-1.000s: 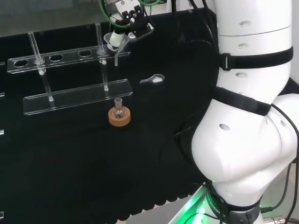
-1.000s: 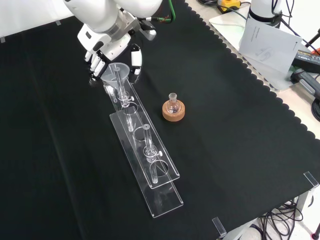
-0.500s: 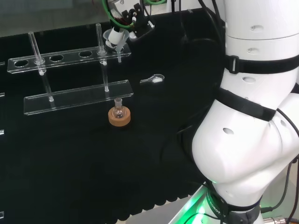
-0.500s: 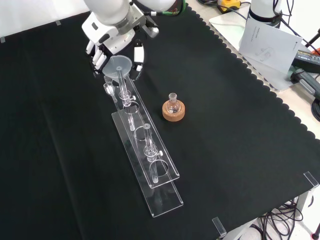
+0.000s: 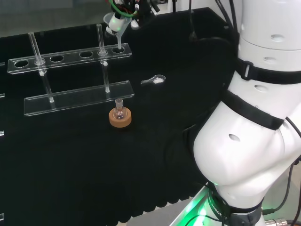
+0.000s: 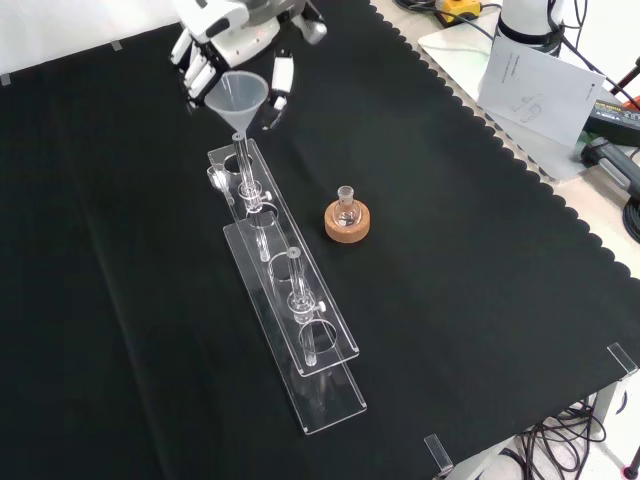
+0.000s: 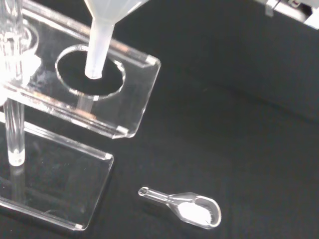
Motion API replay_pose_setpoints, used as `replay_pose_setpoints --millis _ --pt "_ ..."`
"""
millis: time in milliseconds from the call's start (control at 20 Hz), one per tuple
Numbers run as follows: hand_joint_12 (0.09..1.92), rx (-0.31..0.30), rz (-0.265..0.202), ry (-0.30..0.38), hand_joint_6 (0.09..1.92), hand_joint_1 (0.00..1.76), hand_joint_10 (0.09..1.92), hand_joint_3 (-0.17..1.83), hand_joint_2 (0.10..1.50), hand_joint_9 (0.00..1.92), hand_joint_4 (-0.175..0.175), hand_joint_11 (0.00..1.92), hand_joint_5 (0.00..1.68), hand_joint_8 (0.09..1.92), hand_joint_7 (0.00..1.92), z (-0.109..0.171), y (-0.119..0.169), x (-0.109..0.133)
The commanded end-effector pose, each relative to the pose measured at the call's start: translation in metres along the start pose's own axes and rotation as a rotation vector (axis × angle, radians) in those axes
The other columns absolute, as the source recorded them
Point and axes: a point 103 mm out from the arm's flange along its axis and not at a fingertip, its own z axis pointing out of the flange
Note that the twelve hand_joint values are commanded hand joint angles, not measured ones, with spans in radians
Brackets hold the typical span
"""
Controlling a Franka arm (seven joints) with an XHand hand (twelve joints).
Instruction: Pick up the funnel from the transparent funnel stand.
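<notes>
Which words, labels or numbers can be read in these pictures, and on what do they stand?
None can be read.
White sheet at the bench's edge, front view: faint print, too small to read.
Funnel, stand, flask and scoop: no print shows.

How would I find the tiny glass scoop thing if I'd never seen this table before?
Start at the long clear funnel stand on the black cloth. At the end where the robot hand holds the funnel, look beside the stand: the small clear scoop lies flat on the cloth by itself. Unlike the little flask on its cork ring, it lies down and holds something white.
</notes>
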Motion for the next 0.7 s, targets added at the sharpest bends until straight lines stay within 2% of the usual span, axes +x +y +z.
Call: replay_pose_setpoints --millis 50,700 --pt "1.22 -0.004 0.055 -0.021 0.73 0.64 0.74 0.44 0.82 1.10 -0.074 0.65 0.63 0.91 0.82 -0.019 -0.044 0.000" --pt "1.22 0.005 0.088 -0.036 0.74 0.64 0.74 0.45 0.82 1.10 -0.074 0.66 0.62 0.90 0.80 -0.019 -0.118 0.037"
